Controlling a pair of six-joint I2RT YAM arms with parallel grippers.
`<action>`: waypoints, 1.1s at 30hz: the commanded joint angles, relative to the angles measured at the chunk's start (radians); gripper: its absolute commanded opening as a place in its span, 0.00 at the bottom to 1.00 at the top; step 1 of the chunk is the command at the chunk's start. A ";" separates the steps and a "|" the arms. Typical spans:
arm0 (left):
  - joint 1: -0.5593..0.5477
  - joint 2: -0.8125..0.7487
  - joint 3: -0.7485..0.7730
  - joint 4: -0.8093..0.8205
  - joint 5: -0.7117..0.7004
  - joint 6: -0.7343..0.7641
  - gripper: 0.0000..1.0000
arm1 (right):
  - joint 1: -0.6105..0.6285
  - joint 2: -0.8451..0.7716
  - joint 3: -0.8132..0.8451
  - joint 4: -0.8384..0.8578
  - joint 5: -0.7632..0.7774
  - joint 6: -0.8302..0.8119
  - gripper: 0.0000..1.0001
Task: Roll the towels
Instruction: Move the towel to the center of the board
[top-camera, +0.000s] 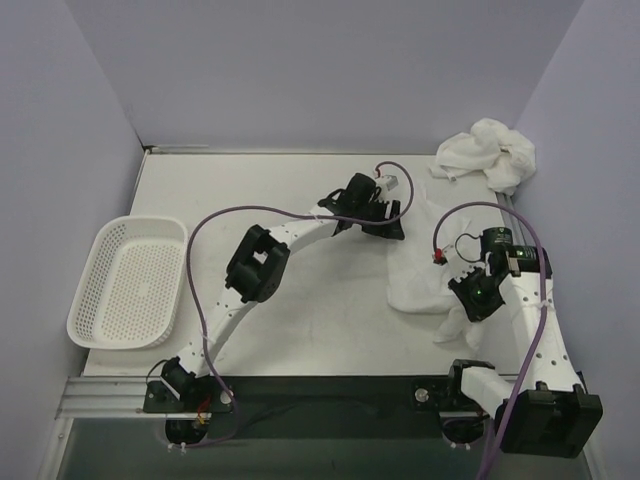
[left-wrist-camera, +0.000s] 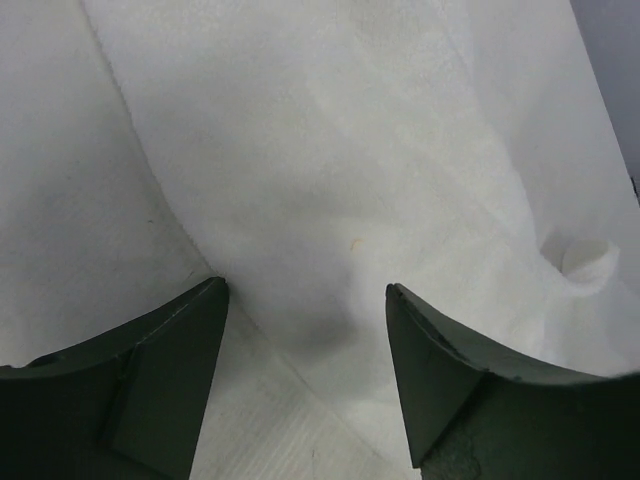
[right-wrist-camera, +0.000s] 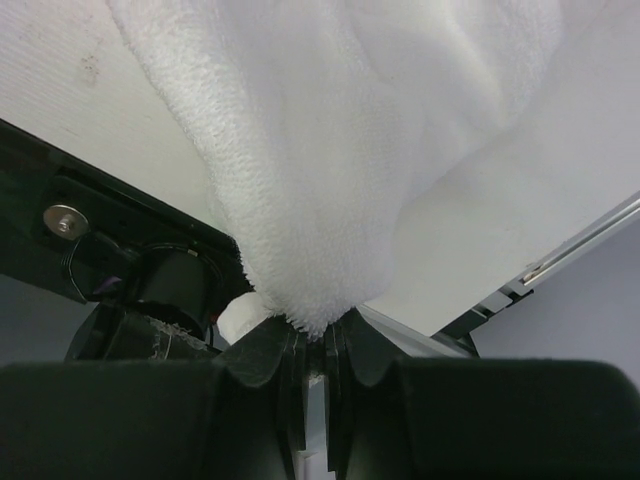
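One white towel (top-camera: 425, 265) lies spread on the table's right half. My left gripper (top-camera: 385, 226) hovers open over its far left edge. In the left wrist view that towel (left-wrist-camera: 380, 150) fills the right side, its edge runs between my fingertips (left-wrist-camera: 205, 320), and nothing is gripped. My right gripper (top-camera: 462, 303) is at the towel's near right corner. The right wrist view shows the gripper (right-wrist-camera: 322, 335) shut on a bunched fold of terry cloth (right-wrist-camera: 330, 150), lifted off the table. A second towel (top-camera: 490, 152) lies crumpled at the back right corner.
A white perforated basket (top-camera: 130, 282) stands at the left edge of the table (top-camera: 260, 190). Purple walls close in the back and both sides. A metal rail (top-camera: 300, 395) runs along the near edge by the arm bases.
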 joint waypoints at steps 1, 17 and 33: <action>-0.025 0.057 0.057 0.050 -0.019 -0.093 0.73 | -0.007 0.037 0.047 -0.064 0.026 0.016 0.00; 0.291 -0.769 -0.853 -0.170 -0.114 0.175 0.00 | -0.006 0.425 0.260 0.176 -0.017 0.052 0.00; 0.527 -1.061 -0.866 -0.679 0.192 0.651 0.85 | 0.107 0.261 0.166 -0.008 -0.103 -0.142 0.55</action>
